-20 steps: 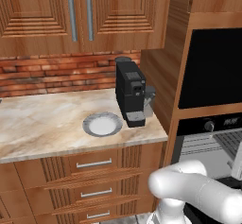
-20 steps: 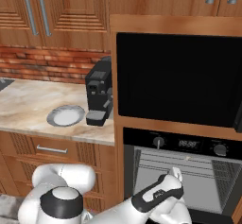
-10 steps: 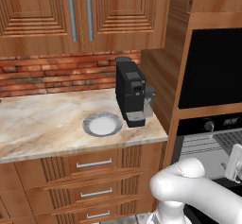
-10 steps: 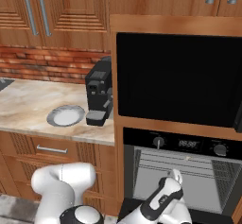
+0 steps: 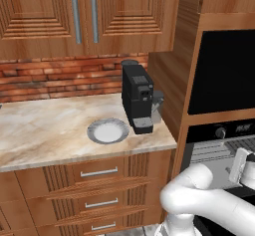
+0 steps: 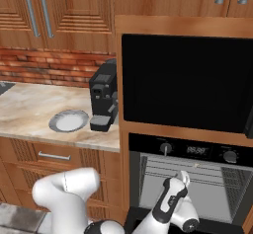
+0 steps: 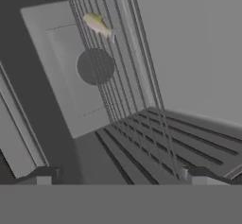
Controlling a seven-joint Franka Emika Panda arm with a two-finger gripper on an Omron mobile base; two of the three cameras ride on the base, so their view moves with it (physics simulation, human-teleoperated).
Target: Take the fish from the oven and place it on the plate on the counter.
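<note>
Nothing is lifted yet, folks. Far off to the left of the jaws, the plate sits bare on the counter, just beside the coffee machine, waiting for its delivery. Moving right, the arm reaches low into the open oven, and the gripper pokes up in front of the wire racks. Through the hand view the jaws are spread wide with nothing between them, tips framing the rack ahead. And there is the fish, lying on that rack well beyond the jaws, toward the back of the cavity and off to one side of their centre line. So the door is down and the reach is under way; I judge that closing in, the pinch, the carry across and the set-down on the plate are all to come.
</note>
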